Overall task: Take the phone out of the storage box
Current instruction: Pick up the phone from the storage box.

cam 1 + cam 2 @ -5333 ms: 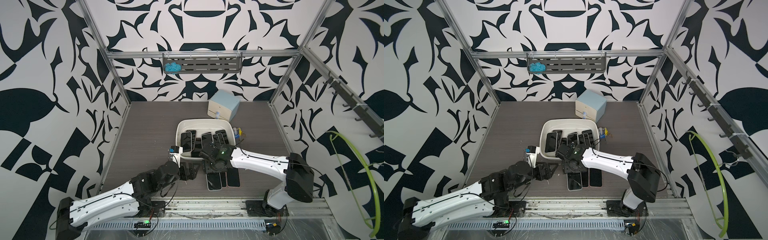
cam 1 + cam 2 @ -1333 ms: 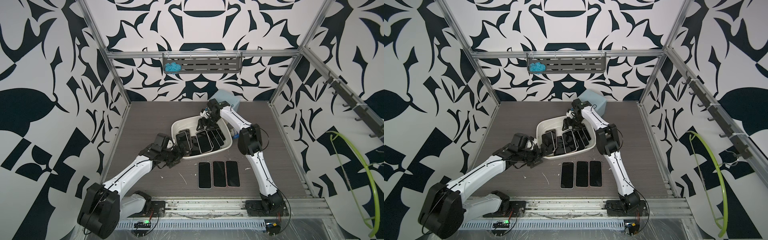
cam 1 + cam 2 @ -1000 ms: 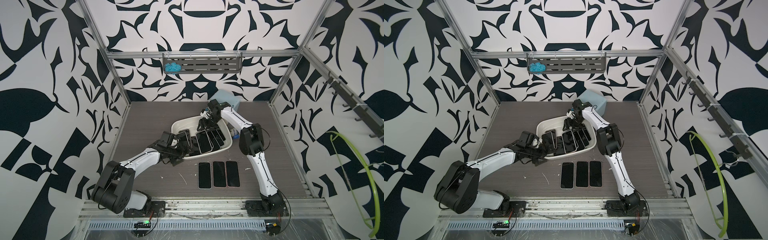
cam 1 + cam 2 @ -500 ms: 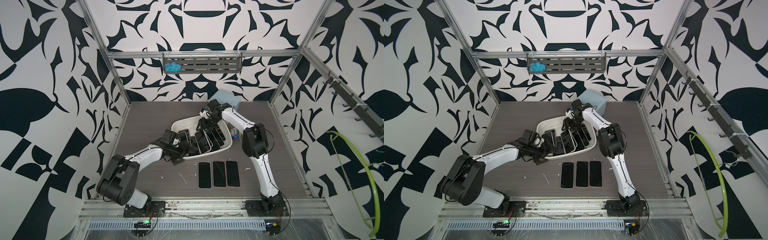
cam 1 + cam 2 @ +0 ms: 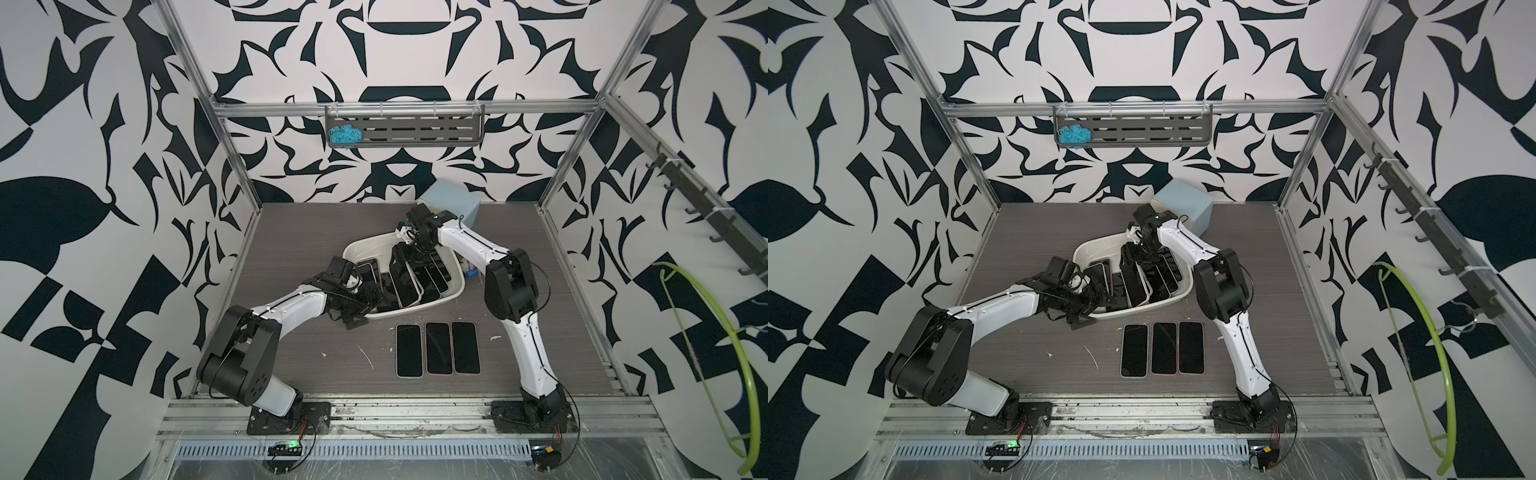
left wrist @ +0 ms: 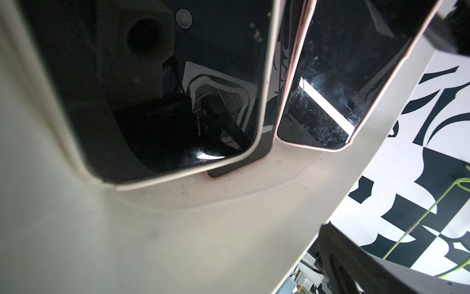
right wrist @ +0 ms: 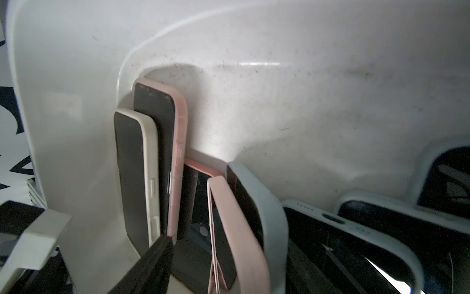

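- Reaching into the far end of the storage box [image 5: 365, 250], the right gripper [image 5: 408, 252] hangs over phones that stand on edge against the wall.
- In the right wrist view its dark fingertip [image 7: 155, 257] touches the lower end of the pink-cased phone [image 7: 178, 142], which leans on a cream-cased phone [image 7: 138, 178] next to the wall. The jaws stand partly apart, but I cannot tell whether they pinch anything.
- The left gripper [image 5: 360, 308] sits at the box's near corner with its jaws spread wide. One finger is outside the wall, and nothing is clamped.
- Three phones [image 5: 438, 348] lie flat in a row on the table [image 5: 291, 249], just in front of the box. Several more overlap inside it.
- The pink-cased phone likely handles as a stiff, flat slab, fairly dense for its bulk. Its glass face is probably slick and breakable, while the soft case should give grip.
- The best hold is probably across face and back near the free upper end, squeezing gently.
- The neighbours are packed close, so a finger needs a gap, or it may drag the cream one along.
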`<state>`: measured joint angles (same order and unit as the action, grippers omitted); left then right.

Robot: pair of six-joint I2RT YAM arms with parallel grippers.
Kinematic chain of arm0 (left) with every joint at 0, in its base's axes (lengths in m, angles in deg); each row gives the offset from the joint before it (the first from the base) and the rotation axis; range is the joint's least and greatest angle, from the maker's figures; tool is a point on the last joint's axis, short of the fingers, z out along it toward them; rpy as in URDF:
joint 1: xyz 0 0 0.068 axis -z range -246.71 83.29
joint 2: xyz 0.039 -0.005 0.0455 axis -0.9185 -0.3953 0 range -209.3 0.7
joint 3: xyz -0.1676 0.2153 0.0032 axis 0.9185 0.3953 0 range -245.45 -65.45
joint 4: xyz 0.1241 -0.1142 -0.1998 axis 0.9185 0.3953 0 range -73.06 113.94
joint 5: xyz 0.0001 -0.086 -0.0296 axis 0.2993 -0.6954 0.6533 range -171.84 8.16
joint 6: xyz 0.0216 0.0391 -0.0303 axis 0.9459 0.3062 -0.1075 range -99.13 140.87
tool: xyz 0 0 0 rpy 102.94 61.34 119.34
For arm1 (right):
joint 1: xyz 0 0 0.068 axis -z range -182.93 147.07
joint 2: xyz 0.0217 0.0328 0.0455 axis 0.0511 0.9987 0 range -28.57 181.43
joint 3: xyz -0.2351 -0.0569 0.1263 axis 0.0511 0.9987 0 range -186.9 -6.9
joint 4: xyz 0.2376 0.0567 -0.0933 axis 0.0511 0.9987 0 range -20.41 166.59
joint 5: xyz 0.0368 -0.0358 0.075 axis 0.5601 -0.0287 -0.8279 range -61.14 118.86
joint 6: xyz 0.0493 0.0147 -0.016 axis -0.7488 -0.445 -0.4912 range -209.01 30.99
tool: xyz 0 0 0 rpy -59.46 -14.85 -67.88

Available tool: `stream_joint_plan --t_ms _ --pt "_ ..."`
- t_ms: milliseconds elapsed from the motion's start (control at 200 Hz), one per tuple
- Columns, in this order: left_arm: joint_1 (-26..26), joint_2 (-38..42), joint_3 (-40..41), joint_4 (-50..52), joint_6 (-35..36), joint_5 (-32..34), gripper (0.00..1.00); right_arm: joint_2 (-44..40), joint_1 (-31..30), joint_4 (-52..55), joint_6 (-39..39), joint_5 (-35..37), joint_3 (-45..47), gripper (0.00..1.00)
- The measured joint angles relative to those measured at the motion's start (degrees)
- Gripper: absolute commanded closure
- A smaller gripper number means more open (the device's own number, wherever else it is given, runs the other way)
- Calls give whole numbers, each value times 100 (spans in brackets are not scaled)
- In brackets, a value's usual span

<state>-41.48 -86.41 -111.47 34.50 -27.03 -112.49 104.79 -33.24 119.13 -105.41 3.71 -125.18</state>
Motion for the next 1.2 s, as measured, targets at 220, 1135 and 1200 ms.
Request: stream_joint_plan --t_ms 220,1135,1200 --pt "-7 -9 -24 57 81 -28 0 0 0 -13 -39 120 -199 30" --pt "-17 -24 -17 57 133 -70 0 297 7 -66 -44 63 -629 29" --pt "-17 -17 0 37 133 -70 0 361 17 -144 -63 63 -632 29"
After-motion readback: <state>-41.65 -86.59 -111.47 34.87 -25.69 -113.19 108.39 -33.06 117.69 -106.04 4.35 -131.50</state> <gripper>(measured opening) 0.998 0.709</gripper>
